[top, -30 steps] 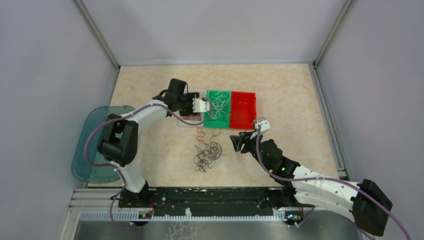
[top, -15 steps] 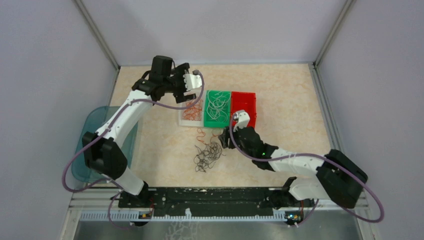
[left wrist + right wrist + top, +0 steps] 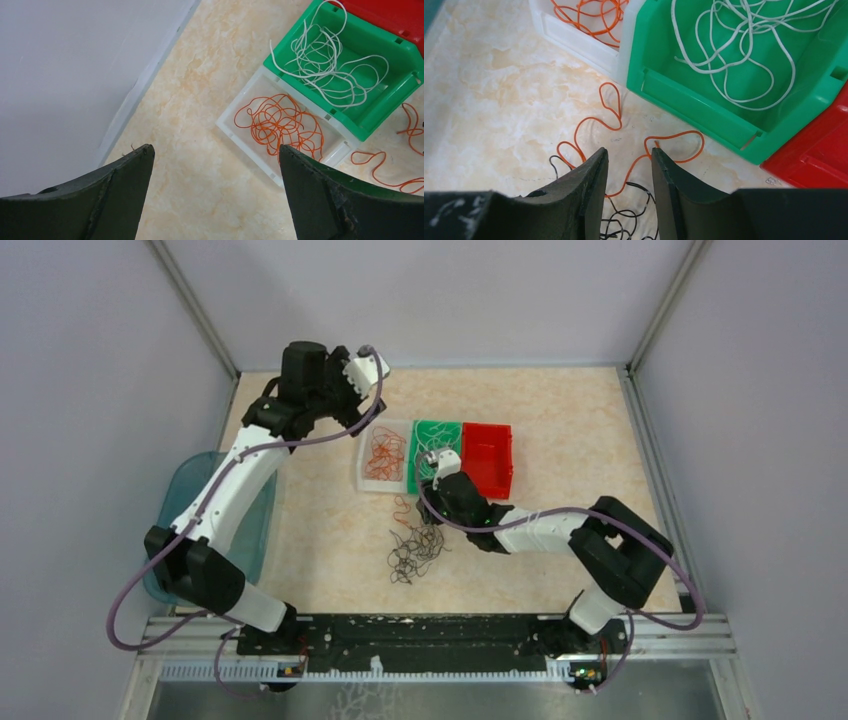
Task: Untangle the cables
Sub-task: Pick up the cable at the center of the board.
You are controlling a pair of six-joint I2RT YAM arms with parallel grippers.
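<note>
A tangle of black cables [image 3: 415, 552] lies on the table in front of the bins. Two loose orange cables [image 3: 405, 508] curl between it and the green bin [image 3: 412, 485]. My right gripper [image 3: 437, 512] hovers low over them, jaws narrowly open. One orange cable [image 3: 684, 133] runs across the gap at its fingertips [image 3: 600, 155], with black cables [image 3: 634, 220] just below. White cables [image 3: 734, 50] fill the green bin, and orange cables [image 3: 280, 120] lie in the white tray [image 3: 240, 135]. My left gripper [image 3: 352, 392] is raised at the back left, wide open and holding nothing.
A red bin [image 3: 487, 458] stands right of the green bin with nothing showing inside. A translucent teal lid [image 3: 205, 520] sits at the table's left edge. Grey walls and metal rails enclose the table on three sides.
My left arm has lifted away from the bins toward the back left and its jaws have opened wide. My right arm has swung left to the orange cables, its jaws narrowing.
</note>
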